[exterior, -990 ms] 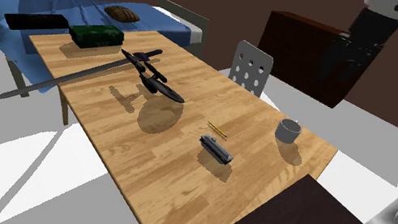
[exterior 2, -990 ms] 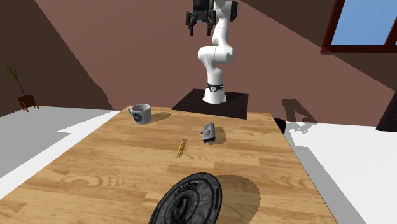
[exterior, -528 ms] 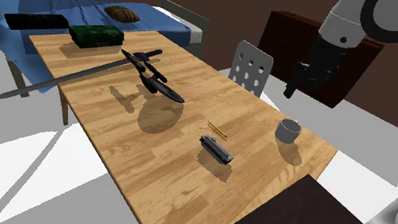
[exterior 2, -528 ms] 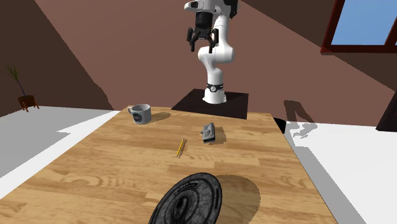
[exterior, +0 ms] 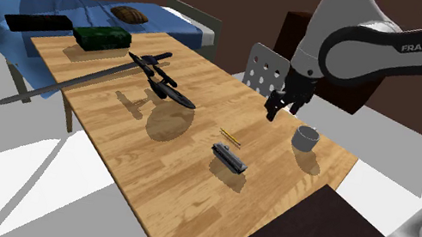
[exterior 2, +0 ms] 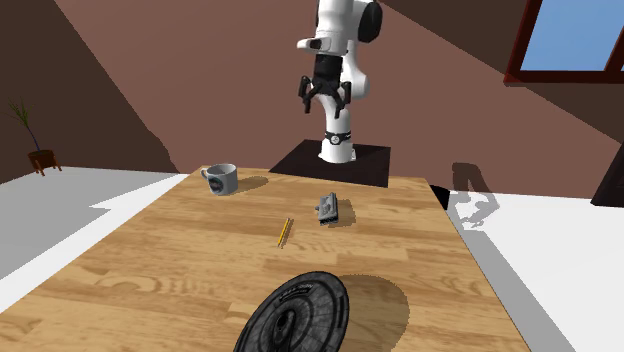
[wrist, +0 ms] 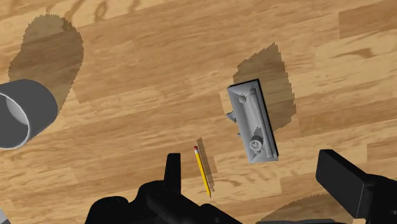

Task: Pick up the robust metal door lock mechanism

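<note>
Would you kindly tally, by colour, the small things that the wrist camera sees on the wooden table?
Grey: 2, the mug and the lock mechanism
Yellow: 1, the pencil
Total: 3

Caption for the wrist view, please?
Open black tool hovering over a grey rectangular lock mechanism, yellow pencil and grey mug.
</note>
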Robot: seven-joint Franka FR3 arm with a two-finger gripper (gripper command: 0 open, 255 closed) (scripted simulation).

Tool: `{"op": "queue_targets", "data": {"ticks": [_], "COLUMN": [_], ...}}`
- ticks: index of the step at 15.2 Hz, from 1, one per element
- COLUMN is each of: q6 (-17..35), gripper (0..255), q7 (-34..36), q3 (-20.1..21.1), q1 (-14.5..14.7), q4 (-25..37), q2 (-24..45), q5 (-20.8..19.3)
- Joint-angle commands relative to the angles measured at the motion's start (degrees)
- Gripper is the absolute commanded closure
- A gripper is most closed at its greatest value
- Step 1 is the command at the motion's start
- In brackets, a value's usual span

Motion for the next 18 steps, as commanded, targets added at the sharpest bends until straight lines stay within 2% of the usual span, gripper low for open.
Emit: {"op": "queue_targets", "data": {"ticks": [1, 8, 13, 18], "q6": [3.74, 15.36, 21.38, 24.85], "gripper": [0, 0, 0, 0], "q7": [0.69, 5.68, 11.32, 16.67], "q3": [0.79, 4.0, 5.08, 4.02], "q1": [-0.02, -0.56, -0.49, 1.3], "q4": [-0.35, 2.11, 6.43, 11.95], "q2": [3.44, 18.6, 30.33, 40.87], "q5": [-0.94, -6.78, -14.12, -21.37]}}
